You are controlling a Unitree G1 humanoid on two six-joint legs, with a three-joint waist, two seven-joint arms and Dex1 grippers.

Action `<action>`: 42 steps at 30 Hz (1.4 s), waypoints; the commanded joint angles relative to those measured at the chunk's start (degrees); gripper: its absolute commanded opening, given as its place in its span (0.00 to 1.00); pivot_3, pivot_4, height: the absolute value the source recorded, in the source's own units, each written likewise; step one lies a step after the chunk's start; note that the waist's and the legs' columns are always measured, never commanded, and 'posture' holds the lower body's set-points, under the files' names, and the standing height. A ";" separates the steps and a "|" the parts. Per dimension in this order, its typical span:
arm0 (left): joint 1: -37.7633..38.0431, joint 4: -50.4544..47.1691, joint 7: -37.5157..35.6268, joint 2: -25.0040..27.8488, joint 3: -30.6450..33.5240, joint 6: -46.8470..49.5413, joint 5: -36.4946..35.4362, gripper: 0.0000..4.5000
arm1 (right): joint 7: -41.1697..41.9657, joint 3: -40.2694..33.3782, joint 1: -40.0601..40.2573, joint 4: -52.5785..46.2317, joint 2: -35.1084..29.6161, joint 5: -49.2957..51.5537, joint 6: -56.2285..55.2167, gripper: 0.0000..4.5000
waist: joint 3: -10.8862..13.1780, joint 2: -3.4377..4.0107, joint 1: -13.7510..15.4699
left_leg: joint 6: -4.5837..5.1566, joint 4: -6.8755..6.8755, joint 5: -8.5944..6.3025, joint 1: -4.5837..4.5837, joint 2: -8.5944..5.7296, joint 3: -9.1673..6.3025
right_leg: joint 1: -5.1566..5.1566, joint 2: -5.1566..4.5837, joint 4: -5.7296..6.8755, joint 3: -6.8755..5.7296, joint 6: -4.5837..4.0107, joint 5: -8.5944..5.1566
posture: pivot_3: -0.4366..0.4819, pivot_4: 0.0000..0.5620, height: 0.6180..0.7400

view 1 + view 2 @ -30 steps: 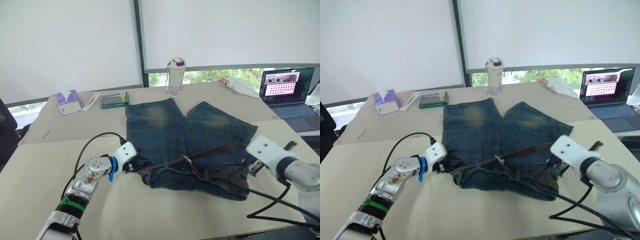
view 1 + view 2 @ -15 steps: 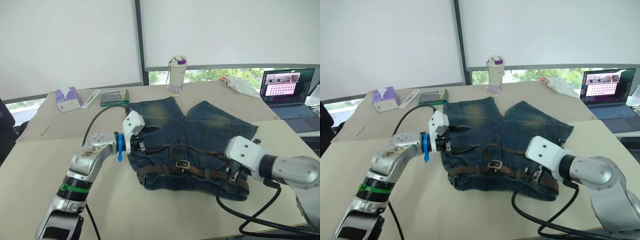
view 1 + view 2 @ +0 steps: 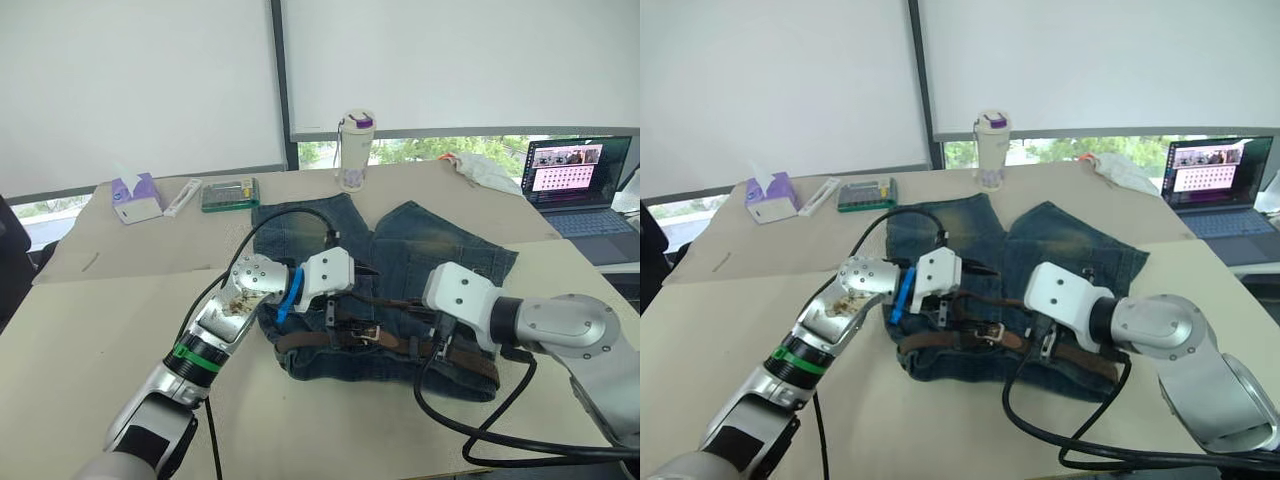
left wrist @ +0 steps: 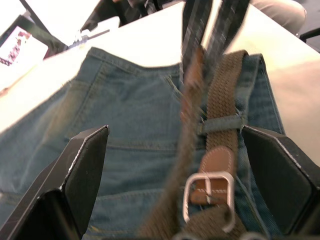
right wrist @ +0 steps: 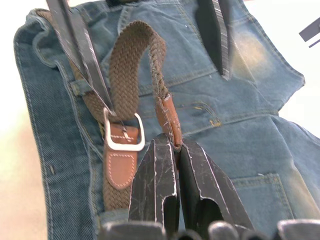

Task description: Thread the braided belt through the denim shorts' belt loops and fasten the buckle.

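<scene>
One end effector (image 5: 177, 150) pinches belt tip (image 5: 169, 120).

Left gripper (image 3: 335, 300) swung from the shorts' (image 3: 420, 250) left edge to over the buckle (image 3: 369, 331); right gripper (image 5: 176, 150) moved in, now pinching the belt's (image 5: 131, 70) tip.

The left gripper (image 4: 172, 175) has its fingers (image 4: 82, 170) spread wide over the denim shorts (image 4: 125, 130). Between them the braided belt (image 4: 222, 90) passes under a belt loop (image 4: 222, 123), with the silver buckle (image 4: 210, 192) just beside that loop.
</scene>
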 commanded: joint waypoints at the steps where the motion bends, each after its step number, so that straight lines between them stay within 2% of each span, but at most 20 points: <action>1: -1.67 -0.13 -1.60 -0.65 0.79 -2.82 -0.22 0.81 | -1.32 -0.28 -1.62 -2.30 -0.20 1.14 0.72 0.00 | -0.01 0.01 -0.11 | 0.00 0.00 0.00 0.01 0.01 0.00 | 0.00 0.00 0.00 0.00 0.00 0.00 | 0.48 0.27 1.00; 8: -1.03 0.71 -3.45 -0.04 1.44 -4.92 0.48 0.28 | -2.40 -0.74 -2.60 -1.60 0.47 3.43 2.28 0.00 | -0.01 0.01 -0.13 | 0.00 0.00 0.00 0.03 0.01 -0.01 | 0.00 0.03 0.03 0.00 0.00 0.00 | 0.48 0.27 1.00; 12: -0.81 1.65 -3.11 0.41 2.03 -5.36 1.03 0.00 | -3.84 -1.25 -3.05 -0.38 0.63 3.37 1.95 0.00 | -0.01 0.01 -0.11 | 0.00 0.00 0.00 0.03 0.01 -0.01 | 0.00 0.02 0.03 -0.01 0.00 0.00 | 0.48 0.27 1.00; 19: 0.49 2.21 -1.77 0.40 1.81 -6.79 2.23 0.00 | -3.16 -1.53 -2.65 -0.29 0.80 5.61 1.99 0.00 | -0.01 0.01 -0.12 | 0.00 0.00 0.00 0.03 0.01 -0.03 | 0.00 0.02 0.03 -0.02 0.00 0.00 | 0.48 0.27 1.00; 21: 0.92 3.24 -0.88 0.77 2.33 -6.70 2.74 0.00 | -3.17 -2.77 -1.94 -0.58 1.12 7.34 3.49 0.18 | -0.01 0.02 -0.11 | 0.00 0.00 0.00 0.03 0.01 -0.03 | 0.00 0.02 0.03 -0.02 0.00 0.00 | 0.48 0.27 1.00; 26: 2.14 7.90 1.42 2.89 3.08 -9.63 5.99 0.00 | -7.34 -1.85 0.53 0.28 1.64 7.32 7.35 0.55 | -0.01 0.02 -0.15 | 0.01 0.00 0.00 0.04 0.01 -0.03 | -0.03 0.04 0.07 -0.01 0.00 0.00 | 0.48 0.27 1.00; 31: 4.24 8.79 4.71 4.01 3.38 -9.73 8.58 0.00 | -12.81 8.40 5.05 3.98 3.02 1.58 4.55 0.55 | -0.02 0.02 -0.09 | 0.00 0.00 0.00 0.05 0.01 -0.05 | -0.03 0.02 0.06 -0.01 0.00 0.00 | 0.48 0.27 1.00; 34: 5.03 8.07 5.19 4.11 3.37 -9.55 8.99 0.00 | -13.79 10.17 4.90 5.11 4.56 1.04 4.32 0.55 | -0.02 0.03 -0.10 | 0.00 0.00 0.01 0.02 -0.01 -0.06 | -0.06 -0.01 0.07 -0.01 0.00 0.00 | 0.48 0.27 1.00; 42: 7.07 5.44 4.95 5.06 3.05 -9.73 9.87 0.00 | -14.20 14.86 3.53 9.59 3.52 -3.99 0.89 0.55 | -0.02 0.03 -0.16 | -0.01 0.00 0.01 0.05 0.00 -0.08 | -0.05 0.02 0.07 -0.04 0.00 0.00 | 0.48 0.27 1.00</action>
